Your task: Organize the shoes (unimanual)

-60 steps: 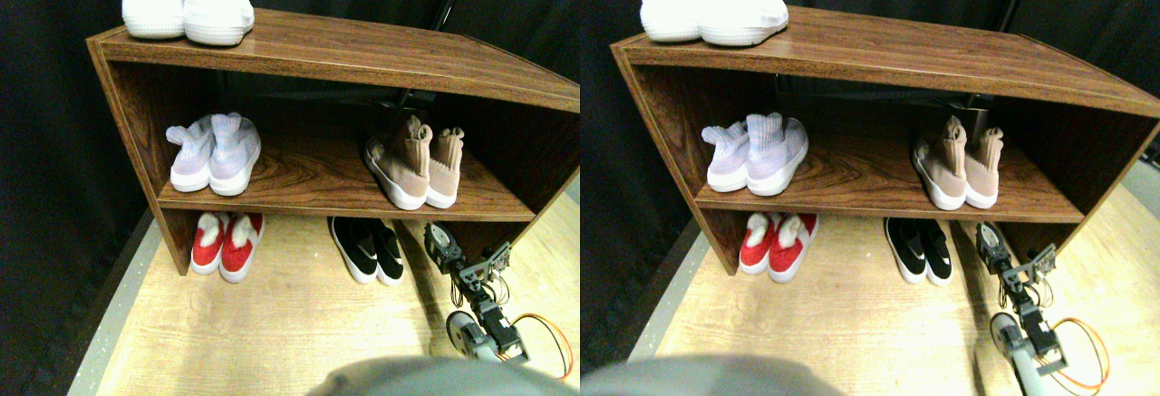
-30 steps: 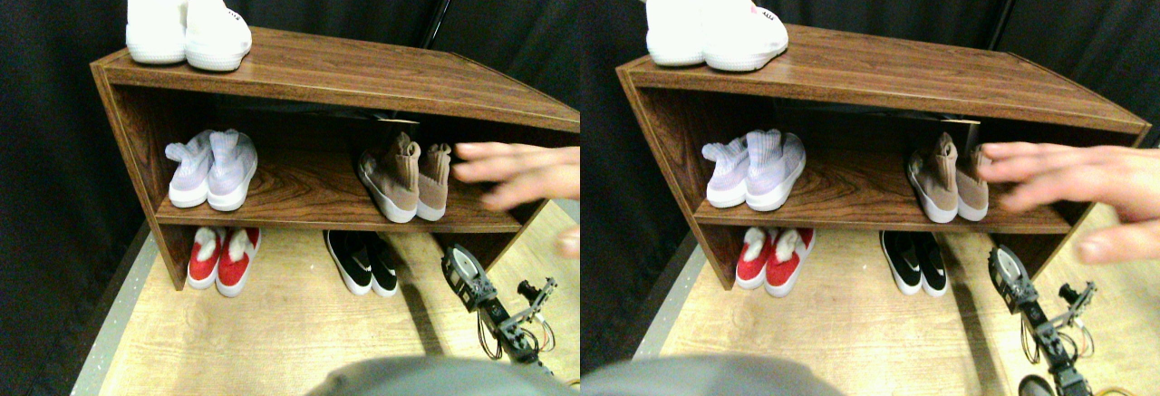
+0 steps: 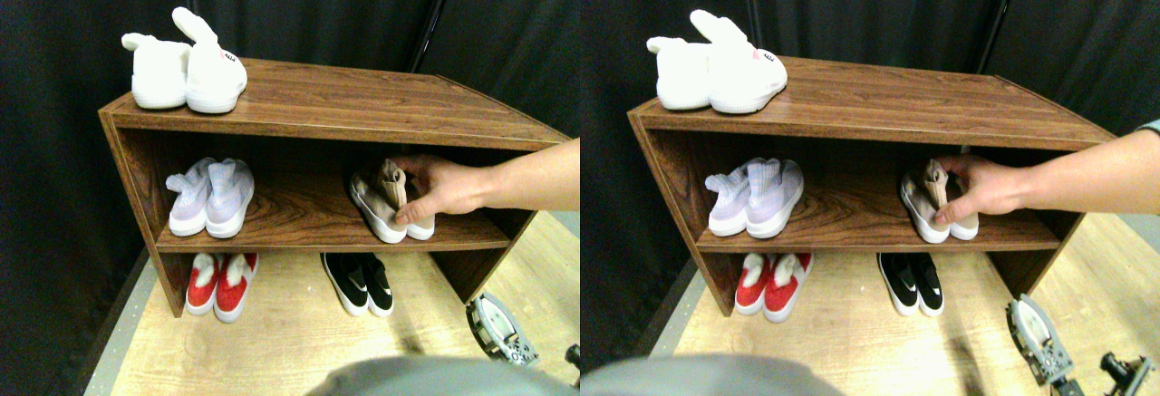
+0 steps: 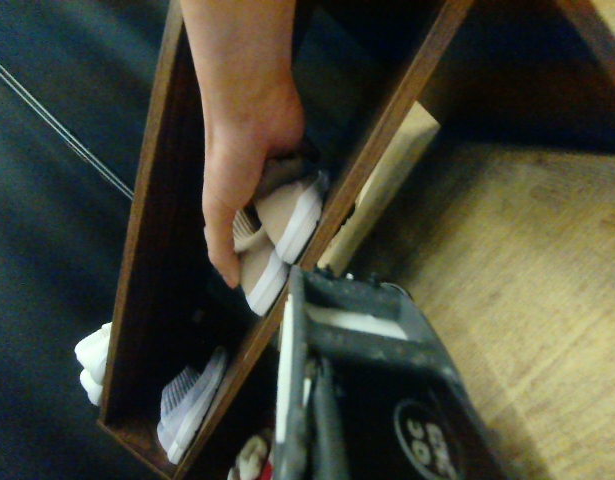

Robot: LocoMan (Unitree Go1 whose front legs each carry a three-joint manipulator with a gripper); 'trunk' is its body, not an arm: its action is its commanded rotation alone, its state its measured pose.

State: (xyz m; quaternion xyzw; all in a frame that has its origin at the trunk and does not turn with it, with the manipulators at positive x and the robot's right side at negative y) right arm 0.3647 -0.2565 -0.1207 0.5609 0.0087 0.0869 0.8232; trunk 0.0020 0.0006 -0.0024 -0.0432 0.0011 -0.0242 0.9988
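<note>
A tan pair of knit sock sneakers (image 3: 379, 207) stands on the right of the middle shelf, and a person's hand (image 3: 444, 188) grips their collars. In the wrist view the same hand (image 4: 242, 150) covers the tan shoes (image 4: 287, 225). A black pair of slip-ons (image 3: 360, 283) sits on the floor under the shelf, below the tan pair. My right gripper (image 3: 500, 328) hangs low over the floor at the lower right. It is well away from the shelf and has no shoe in it.
The wooden shoe rack (image 3: 344, 97) carries white bunny shoes (image 3: 186, 74) on its top left. A lavender knit pair (image 3: 210, 198) stands at the middle shelf's left. Red shoes (image 3: 217, 283) sit on the wood floor (image 3: 290, 342) below them. Black curtains hang behind.
A person's arm has come in from the right and taken hold of the tan pair. My gripper has dropped back toward the lower right. The camera view has also shifted.
</note>
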